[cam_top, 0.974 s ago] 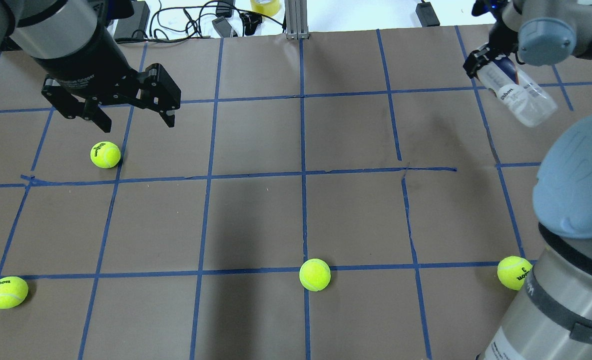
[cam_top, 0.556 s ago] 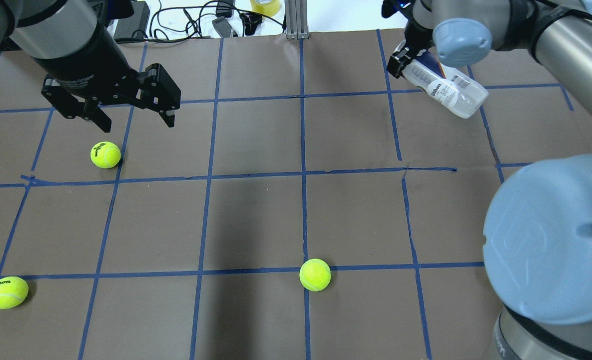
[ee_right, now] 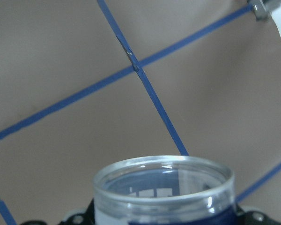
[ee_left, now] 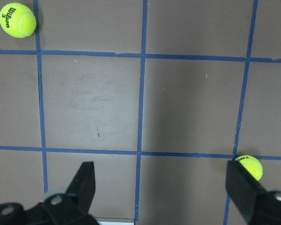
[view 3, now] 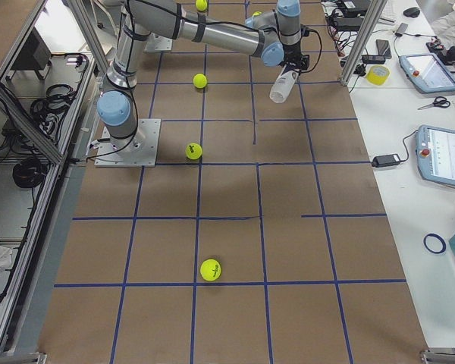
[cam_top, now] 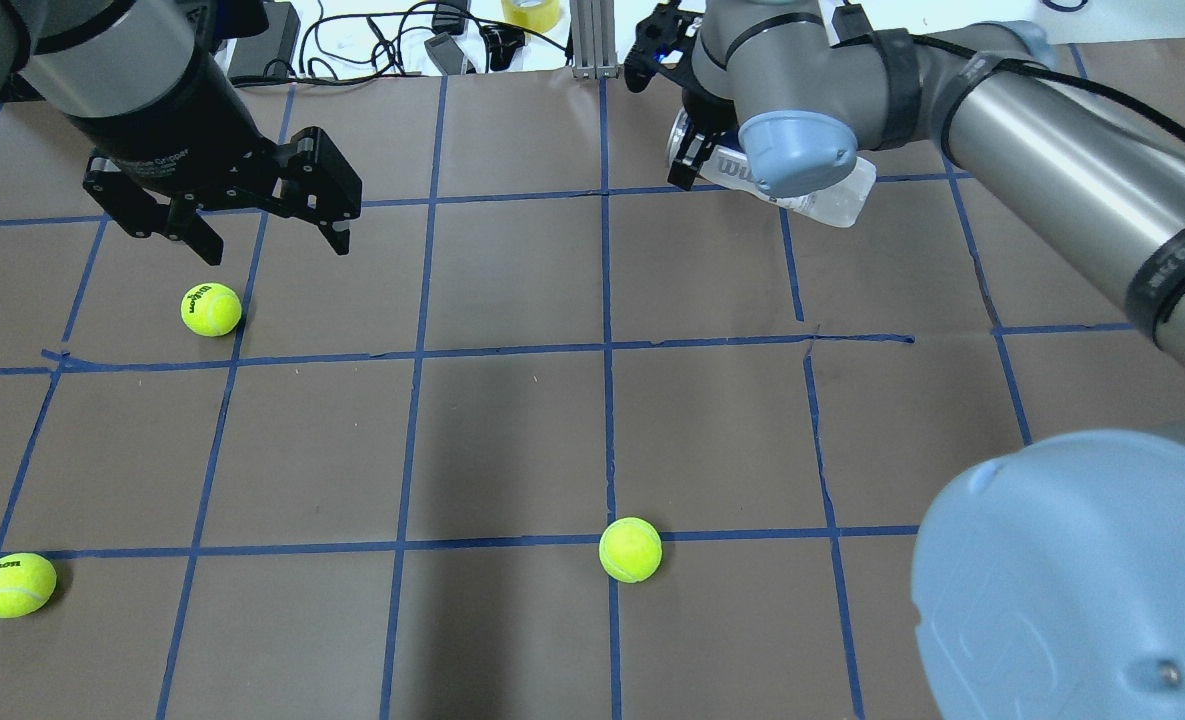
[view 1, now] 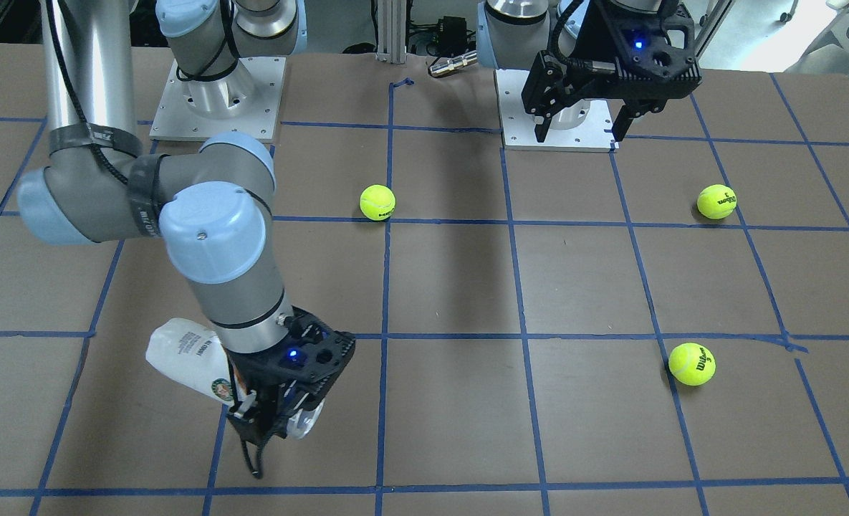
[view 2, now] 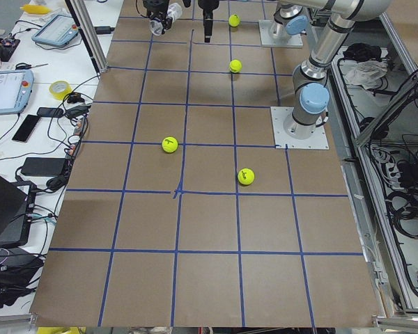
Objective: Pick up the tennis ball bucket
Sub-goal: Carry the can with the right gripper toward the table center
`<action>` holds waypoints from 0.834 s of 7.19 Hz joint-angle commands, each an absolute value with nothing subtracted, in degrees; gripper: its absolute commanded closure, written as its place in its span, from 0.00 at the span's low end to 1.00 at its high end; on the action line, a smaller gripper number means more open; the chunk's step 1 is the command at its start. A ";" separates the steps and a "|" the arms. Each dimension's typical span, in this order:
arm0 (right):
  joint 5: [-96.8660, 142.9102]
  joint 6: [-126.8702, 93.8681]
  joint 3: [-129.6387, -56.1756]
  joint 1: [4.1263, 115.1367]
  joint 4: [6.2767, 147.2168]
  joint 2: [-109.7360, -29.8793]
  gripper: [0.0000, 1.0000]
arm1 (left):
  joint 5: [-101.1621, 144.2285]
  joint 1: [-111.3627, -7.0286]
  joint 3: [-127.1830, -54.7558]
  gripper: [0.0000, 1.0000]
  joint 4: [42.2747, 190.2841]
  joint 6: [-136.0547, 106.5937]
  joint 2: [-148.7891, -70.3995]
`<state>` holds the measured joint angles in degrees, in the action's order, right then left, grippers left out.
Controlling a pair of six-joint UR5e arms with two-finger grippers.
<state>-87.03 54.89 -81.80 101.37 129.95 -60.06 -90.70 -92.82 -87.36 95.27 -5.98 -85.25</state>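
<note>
My right gripper (cam_top: 689, 152) is shut on the tennis ball bucket (cam_top: 832, 198), a clear tube with a white and dark blue label. It holds the tube tilted above the far middle of the table. In the front view the tube (view 1: 184, 351) sticks out behind the gripper (view 1: 274, 419). The right wrist view looks over its open silvery rim (ee_right: 164, 180) at the table. It also shows in the right side view (view 3: 283, 85). My left gripper (cam_top: 272, 238) is open and empty, above a tennis ball (cam_top: 211, 309); the left wrist view shows its gap (ee_left: 164, 187).
Two more tennis balls (cam_top: 630, 549) (cam_top: 15, 584) lie near the front. My right arm's elbow (cam_top: 1072, 570) hides the front right corner. Cables and a tape roll (cam_top: 530, 12) lie past the far edge by a metal post (cam_top: 592, 40).
My right arm has swung left along the far edge with the tube in its grip. Its elbow now covers the front right ball. The left arm has not moved.
</note>
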 commanded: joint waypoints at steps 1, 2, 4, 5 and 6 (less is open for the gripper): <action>-78.54 62.73 -82.35 106.78 134.12 -58.80 0.43 | -90.70 -92.90 -87.36 0.00 95.27 -6.06 -85.34; -78.14 62.93 -84.18 109.05 134.21 -58.97 0.42 | -90.70 -92.81 -87.36 0.00 95.27 -5.98 -85.34; -78.14 70.64 -87.01 115.82 136.57 -57.05 0.35 | -90.70 -92.81 -87.36 0.00 95.36 -5.98 -85.25; -77.96 70.66 -87.19 115.93 136.58 -56.78 0.37 | -90.70 -92.81 -87.36 0.00 95.36 -5.98 -85.25; -77.96 70.75 -87.54 116.19 137.89 -56.43 0.37 | -90.70 -92.81 -87.36 0.00 95.36 -5.98 -85.25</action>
